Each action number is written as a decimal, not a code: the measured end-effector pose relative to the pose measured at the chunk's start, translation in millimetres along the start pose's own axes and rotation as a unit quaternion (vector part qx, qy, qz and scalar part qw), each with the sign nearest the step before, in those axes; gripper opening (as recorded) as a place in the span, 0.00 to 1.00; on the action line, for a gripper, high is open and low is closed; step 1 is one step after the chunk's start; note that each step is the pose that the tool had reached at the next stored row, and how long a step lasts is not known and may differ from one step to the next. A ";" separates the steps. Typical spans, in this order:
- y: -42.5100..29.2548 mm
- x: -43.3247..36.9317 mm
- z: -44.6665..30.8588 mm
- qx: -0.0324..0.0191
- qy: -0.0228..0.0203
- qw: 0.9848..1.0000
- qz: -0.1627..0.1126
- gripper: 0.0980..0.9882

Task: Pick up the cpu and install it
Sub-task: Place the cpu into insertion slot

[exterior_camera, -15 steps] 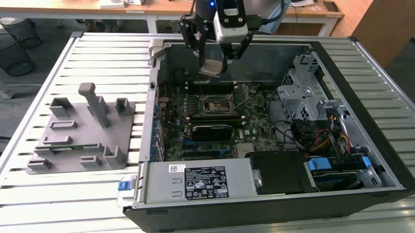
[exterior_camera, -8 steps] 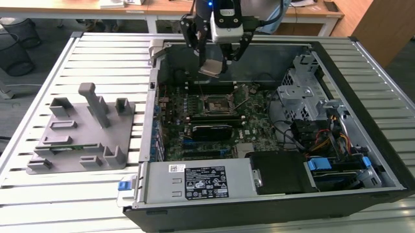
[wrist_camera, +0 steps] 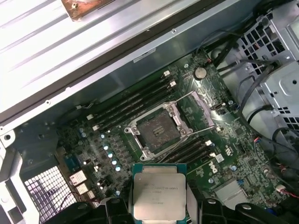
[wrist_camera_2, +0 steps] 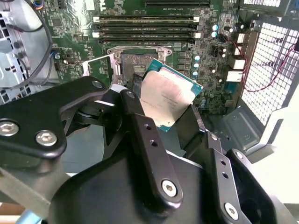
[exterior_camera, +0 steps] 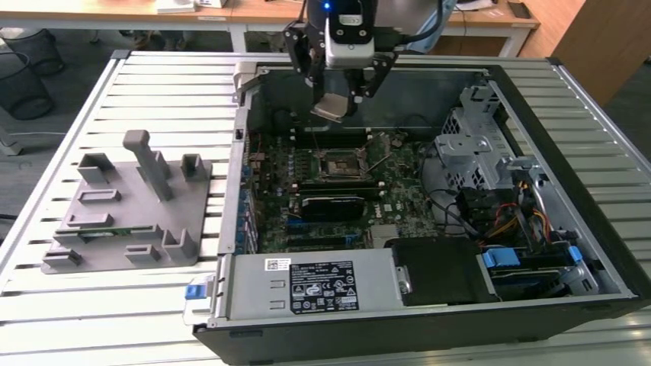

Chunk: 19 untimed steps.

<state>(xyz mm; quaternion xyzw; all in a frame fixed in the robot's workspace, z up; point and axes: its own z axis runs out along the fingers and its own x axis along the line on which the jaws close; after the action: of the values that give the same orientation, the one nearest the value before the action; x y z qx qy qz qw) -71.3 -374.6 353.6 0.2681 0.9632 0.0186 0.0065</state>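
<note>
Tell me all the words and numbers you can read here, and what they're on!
Nothing reads clearly.
The cpu, held in the gripper: faint print on its silver top, too small to read.
The black label on the power supply box: print too small.
The white sticker beside it: too blurred.

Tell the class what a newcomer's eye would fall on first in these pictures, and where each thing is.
The shiny cpu stands out, clamped in the jaws and held over the green motherboard inside the open computer case. On that board the socket lies empty, its frame swung open. At the exterior view's left, a grey fixture block stands on the slatted table.
</note>
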 end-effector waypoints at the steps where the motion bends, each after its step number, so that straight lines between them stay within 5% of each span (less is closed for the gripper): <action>1: 0.0 0.0 0.0 0.000 0.000 1.000 0.004 0.50; 19: 0.0 0.0 0.7 0.000 -0.003 0.998 0.065 0.50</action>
<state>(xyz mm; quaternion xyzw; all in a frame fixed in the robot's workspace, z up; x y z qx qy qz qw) -71.4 -374.7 352.8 0.3301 0.9437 0.0182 0.0077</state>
